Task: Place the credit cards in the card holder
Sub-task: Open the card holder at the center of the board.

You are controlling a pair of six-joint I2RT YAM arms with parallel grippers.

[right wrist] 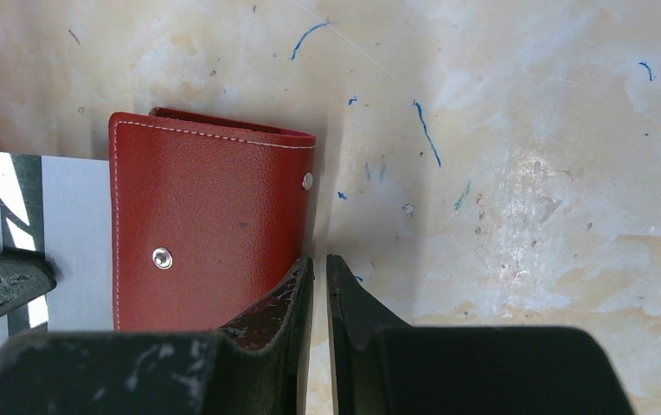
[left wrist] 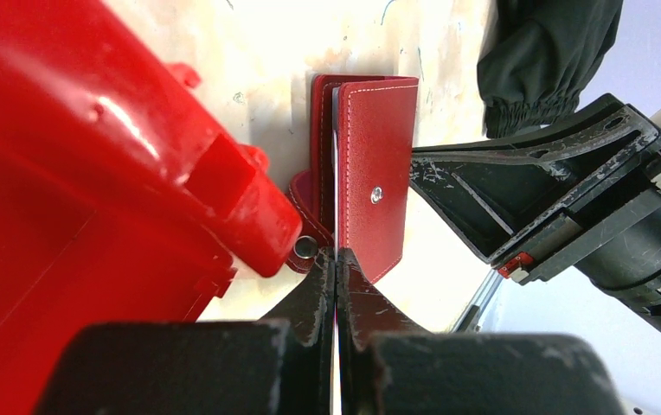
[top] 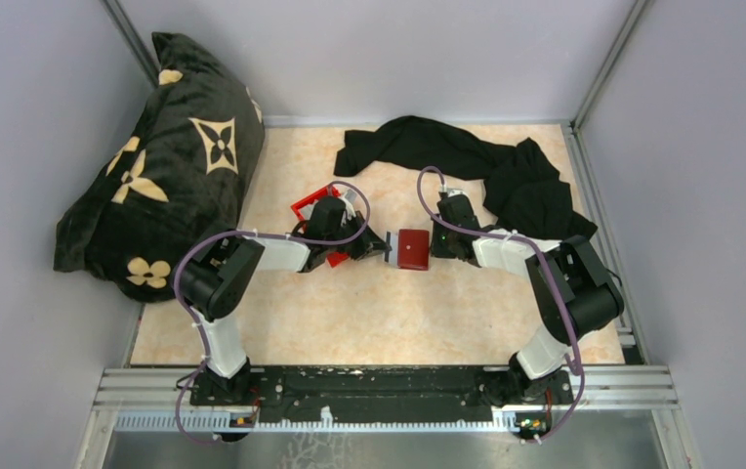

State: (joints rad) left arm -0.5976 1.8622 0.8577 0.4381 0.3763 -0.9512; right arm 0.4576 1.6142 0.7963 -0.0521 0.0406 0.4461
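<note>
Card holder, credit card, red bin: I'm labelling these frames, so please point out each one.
card holder (right wrist: 210, 216), right wrist view, on its dark red front flap.
credit card (right wrist: 76, 216), right wrist view, on the pale face sticking out.
red bin (left wrist: 76, 138), left wrist view, on its glossy wall.

Surroundings. A dark pillow (top: 159, 166) with cream flower motifs leans in the far left corner against the grey wall (top: 18, 117). A crumpled black garment (top: 476, 166) lies along the far edge, from the centre towards the right; the left wrist view shows a gathered elastic hem on it. A glossy bright red plastic bin (left wrist: 93, 173), only partly visible, sits left of centre. The pale, marbled tabletop (top: 369, 313) carries short blue pen marks (right wrist: 426, 130). An aluminium rail (top: 389, 376) runs along the near edge.
</note>
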